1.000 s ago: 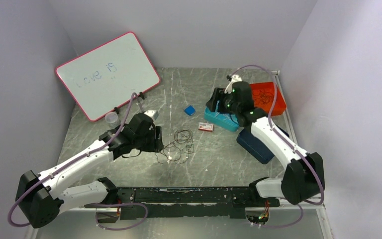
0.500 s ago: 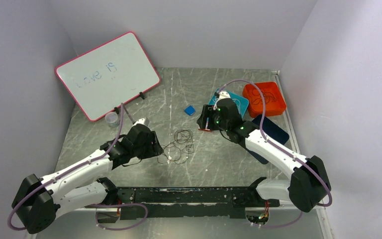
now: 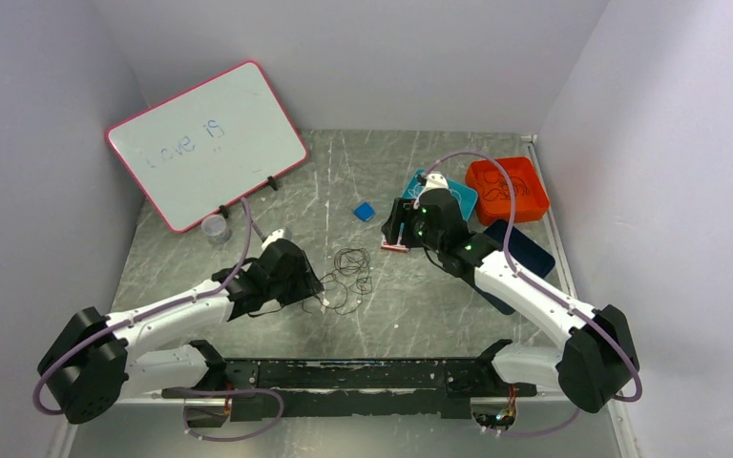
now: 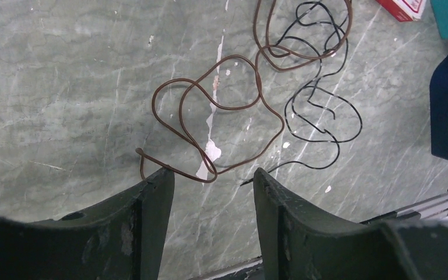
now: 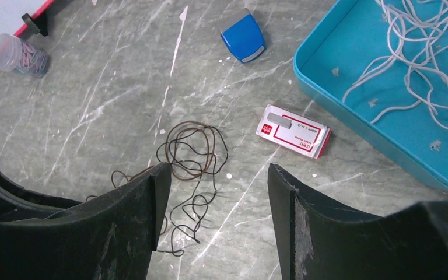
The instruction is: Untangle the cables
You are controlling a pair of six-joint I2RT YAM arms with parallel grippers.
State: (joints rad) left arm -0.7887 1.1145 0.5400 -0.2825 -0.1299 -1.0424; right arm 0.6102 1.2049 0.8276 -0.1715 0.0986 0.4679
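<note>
Brown and black cables (image 4: 261, 87) on a grey-green marbled, white-scuffed table (image 4: 64, 87)

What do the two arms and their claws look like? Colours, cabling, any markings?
The left arm and right arm: white links, black joints. A lilac hose loops along each. Green lights dot the right wrist. The left claw and right claw: two blunt dark fingers, scuffed. No markings visible.

One brown cable (image 4: 282, 125), one black cable (image 4: 360, 123), one whiteboard (image 3: 205, 143)
</note>
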